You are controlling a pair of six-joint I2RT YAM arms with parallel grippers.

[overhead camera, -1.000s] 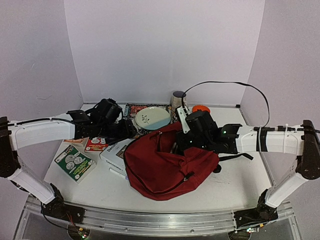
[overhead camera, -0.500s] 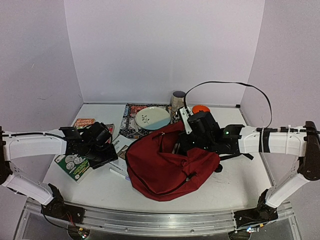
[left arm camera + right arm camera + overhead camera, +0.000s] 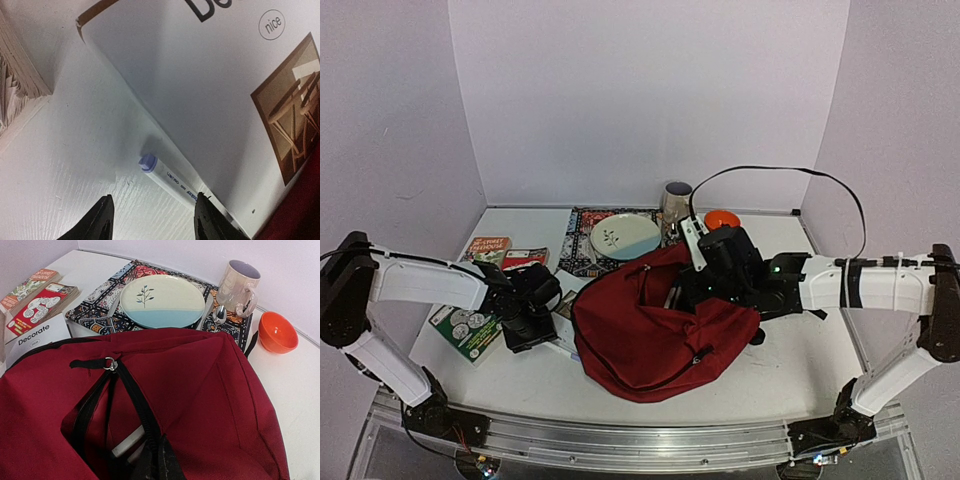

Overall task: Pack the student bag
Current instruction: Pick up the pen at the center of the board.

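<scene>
- Two hands are at work, one on each side of the student bag (image 3: 655, 335), which lies slumped mid-counter (image 3: 60, 165) with its mouth turned toward the far side.
- My right hand (image 3: 152, 465) sits at the bag's mouth. Its fingers are pressed together on what looks like the black zip edge, propping the opening up. Something pale shows inside the bag.
- My left hand (image 3: 155, 222) hangs low just left of the bag, over a white marker pen (image 3: 167, 179) with a blue end. The fingers are spread, one on either side of the barrel, and I can't see either one touching it.
- The pen lies on the counter tight against the edge of a white book (image 3: 200, 90) marked "Decorate", and the book reaches the bag's left flank.
- As I read it, the step in hand is picking up the pen so it can go into the bag.
- Next I need to settle lower and pinch squarely across the barrel without snagging the book's edge. Then I lift and carry the pen rightward to the propped-open mouth.
- My worry is that a round barrel could roll away, or slip under the book's edge, if one finger lands first.
</scene>
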